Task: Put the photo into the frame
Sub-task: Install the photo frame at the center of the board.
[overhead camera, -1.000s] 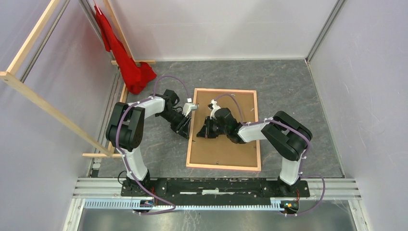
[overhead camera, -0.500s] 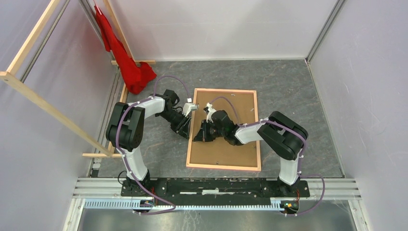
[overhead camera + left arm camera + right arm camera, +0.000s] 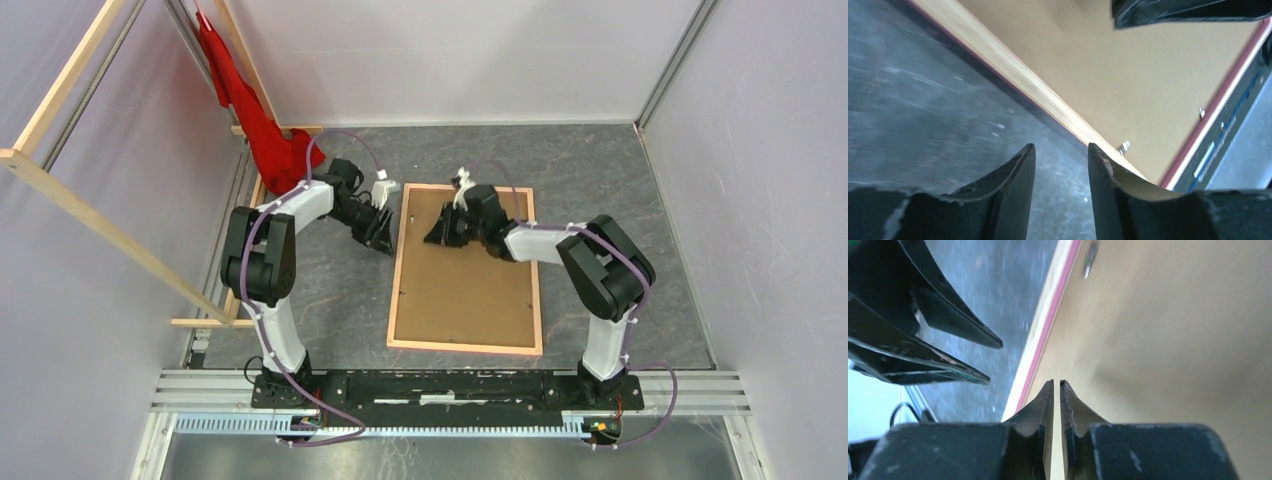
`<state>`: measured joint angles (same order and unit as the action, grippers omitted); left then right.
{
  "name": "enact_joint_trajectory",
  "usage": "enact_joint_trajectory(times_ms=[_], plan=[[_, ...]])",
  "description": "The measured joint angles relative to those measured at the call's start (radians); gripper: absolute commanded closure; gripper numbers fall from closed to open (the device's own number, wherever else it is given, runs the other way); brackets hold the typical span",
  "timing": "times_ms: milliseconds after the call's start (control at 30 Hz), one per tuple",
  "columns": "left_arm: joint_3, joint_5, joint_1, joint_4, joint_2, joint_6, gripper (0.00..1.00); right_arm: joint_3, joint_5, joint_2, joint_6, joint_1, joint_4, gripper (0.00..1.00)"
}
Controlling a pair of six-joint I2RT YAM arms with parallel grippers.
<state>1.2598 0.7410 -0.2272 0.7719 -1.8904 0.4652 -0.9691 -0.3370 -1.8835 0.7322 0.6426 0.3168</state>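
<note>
The frame (image 3: 466,270) lies flat on the grey tabletop (image 3: 620,200), back up, a brown backing board (image 3: 465,280) filling it. The left end effector (image 3: 384,238) hovers just beside the frame's left rail, fingers apart and empty. The right end effector (image 3: 436,238) sits over the board near the frame's far left corner, fingers nearly together, gripping nothing. The photo is not visible.

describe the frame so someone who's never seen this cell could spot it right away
Start at the dark grey table between the two arms. The frame lies flat in its middle, a large upright rectangle, back side up. Thin pink-tan rails around a brown backing board set it apart from the red cloth at far left.
</note>
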Motion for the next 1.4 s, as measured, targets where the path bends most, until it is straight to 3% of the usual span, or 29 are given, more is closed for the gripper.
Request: enact_joint_trajectory(times_ms=[233, 633, 1000, 1400], plan=[[0.135, 0.006, 0.024, -0.077, -0.139, -0.103, 0.52, -0.232, 0.028, -0.101, -0.051, -0.091, -0.048, 0.84], [0.148, 0.061, 0.023, -0.095, -0.198, -0.141, 0.63, -0.460, 0.019, -0.339, -0.060, -0.097, -0.117, 0.90], [0.148, 0.090, 0.023, -0.095, -0.208, -0.141, 0.65, -0.515, -0.022, -0.389, -0.029, -0.100, -0.097, 0.94], [0.148, 0.098, 0.023, -0.094, -0.209, -0.141, 0.67, -0.405, -0.021, -0.341, -0.003, -0.107, -0.023, 0.95]])
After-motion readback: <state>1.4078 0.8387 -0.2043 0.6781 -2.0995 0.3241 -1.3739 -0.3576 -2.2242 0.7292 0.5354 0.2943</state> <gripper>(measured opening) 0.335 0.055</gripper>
